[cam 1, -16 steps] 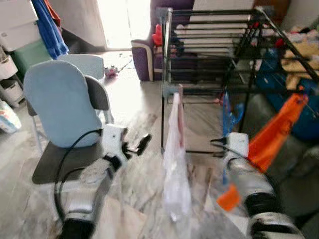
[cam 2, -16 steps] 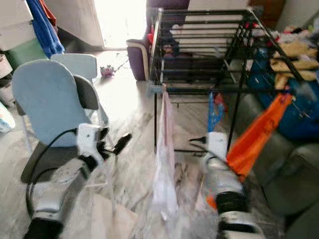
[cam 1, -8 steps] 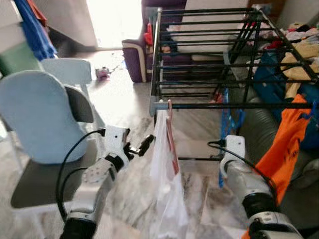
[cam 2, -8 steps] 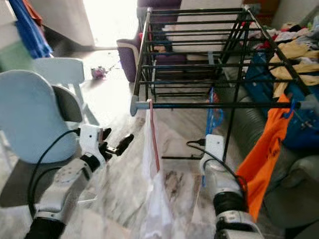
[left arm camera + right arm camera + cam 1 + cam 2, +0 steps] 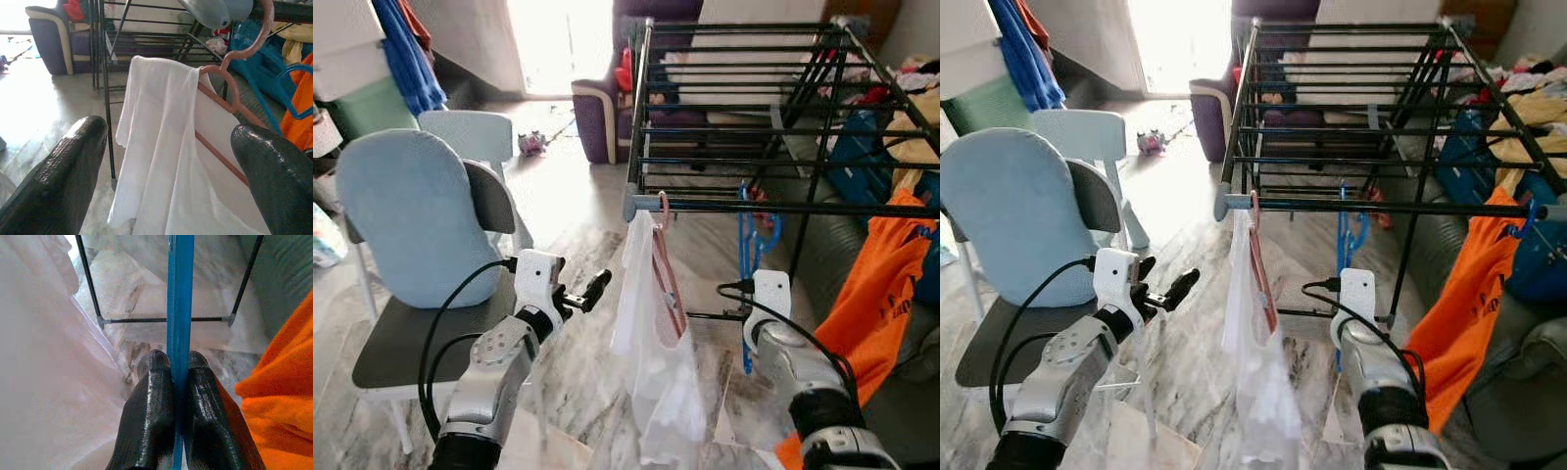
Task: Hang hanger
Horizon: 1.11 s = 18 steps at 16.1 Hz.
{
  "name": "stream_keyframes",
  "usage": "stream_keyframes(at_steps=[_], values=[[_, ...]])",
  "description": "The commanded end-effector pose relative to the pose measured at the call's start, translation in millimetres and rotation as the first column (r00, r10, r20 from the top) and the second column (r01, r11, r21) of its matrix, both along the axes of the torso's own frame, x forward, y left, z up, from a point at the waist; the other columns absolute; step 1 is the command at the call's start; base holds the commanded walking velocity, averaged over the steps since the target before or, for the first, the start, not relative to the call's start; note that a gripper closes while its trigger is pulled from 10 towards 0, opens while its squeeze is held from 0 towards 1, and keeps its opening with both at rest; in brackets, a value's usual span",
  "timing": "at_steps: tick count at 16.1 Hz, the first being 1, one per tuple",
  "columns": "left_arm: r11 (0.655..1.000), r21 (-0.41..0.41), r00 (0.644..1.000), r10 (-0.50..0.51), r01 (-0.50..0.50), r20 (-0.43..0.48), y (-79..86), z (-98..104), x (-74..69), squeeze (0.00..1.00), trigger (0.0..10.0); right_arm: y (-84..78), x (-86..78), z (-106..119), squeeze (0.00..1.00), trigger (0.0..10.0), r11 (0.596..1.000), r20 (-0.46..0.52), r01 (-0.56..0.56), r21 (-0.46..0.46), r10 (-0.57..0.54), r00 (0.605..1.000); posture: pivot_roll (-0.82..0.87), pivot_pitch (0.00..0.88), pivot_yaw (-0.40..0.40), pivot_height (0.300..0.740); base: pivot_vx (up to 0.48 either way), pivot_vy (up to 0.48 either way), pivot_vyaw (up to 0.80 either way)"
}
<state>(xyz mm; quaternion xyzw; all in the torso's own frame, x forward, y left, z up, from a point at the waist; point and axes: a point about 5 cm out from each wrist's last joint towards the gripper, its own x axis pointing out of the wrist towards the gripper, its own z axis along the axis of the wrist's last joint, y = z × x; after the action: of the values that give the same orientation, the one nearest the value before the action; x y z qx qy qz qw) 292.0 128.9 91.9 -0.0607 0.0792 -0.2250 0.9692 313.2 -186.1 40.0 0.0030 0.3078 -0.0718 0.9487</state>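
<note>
Right wrist view: the right gripper (image 5: 179,369) is clamped on the blue hanger (image 5: 180,308), both fingers (image 5: 154,396) pressing its flat bar. That hanger is not yet hooked on the rack's front rail (image 5: 1410,208), at about 1 o'clock from the white shirt (image 5: 1252,382). The shirt hangs on a pink hanger (image 5: 667,264) by the rail's left end. The left gripper (image 5: 585,292) sits spread wide and empty at 9 o'clock of the shirt. An orange garment (image 5: 1464,294) hangs at 3 o'clock; a chair (image 5: 416,230) stands at 9 o'clock.
</note>
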Motion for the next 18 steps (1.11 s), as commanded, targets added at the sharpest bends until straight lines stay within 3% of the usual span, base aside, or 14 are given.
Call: stream_keyframes(at_steps=[1,4,7,12,18], values=[[1.000,0.006,1.000,-0.004,0.004,0.008,0.5,3,0.8,0.00,10.0,1.4,5.6,14,0.00,10.0,1.000,0.062,-0.001,-0.017,0.002,0.998,-0.11,0.000,0.024,0.740,0.000,0.000,0.00],[1.000,0.009,1.000,-0.009,0.009,0.002,-0.4,2,0.4,0.00,10.0,3.3,5.2,24,0.00,10.0,1.000,0.131,0.005,-0.019,-0.002,0.991,-0.11,0.000,0.030,0.740,0.000,0.000,0.00],[1.000,0.015,1.000,-0.013,0.013,-0.001,-1.3,2,1.5,0.00,10.0,3.4,19.9,37,0.00,10.0,1.000,0.149,-0.003,-0.025,0.007,0.989,-0.11,0.000,0.030,0.740,0.000,0.000,0.00],[0.999,0.037,1.000,-0.009,0.010,-0.025,-0.5,-2,-0.1,0.00,10.0,-2.9,38.0,36,0.00,10.0,0.999,0.032,0.016,0.049,-0.018,0.999,-0.10,0.000,0.026,0.740,0.000,0.000,0.00],[0.999,0.046,0.999,-0.008,0.010,-0.032,0.5,-2,-0.8,0.00,10.0,-11.0,32.7,20,0.00,10.0,0.990,-0.058,0.081,0.117,-0.074,0.996,-0.10,0.000,0.024,0.740,0.000,0.000,0.00]])
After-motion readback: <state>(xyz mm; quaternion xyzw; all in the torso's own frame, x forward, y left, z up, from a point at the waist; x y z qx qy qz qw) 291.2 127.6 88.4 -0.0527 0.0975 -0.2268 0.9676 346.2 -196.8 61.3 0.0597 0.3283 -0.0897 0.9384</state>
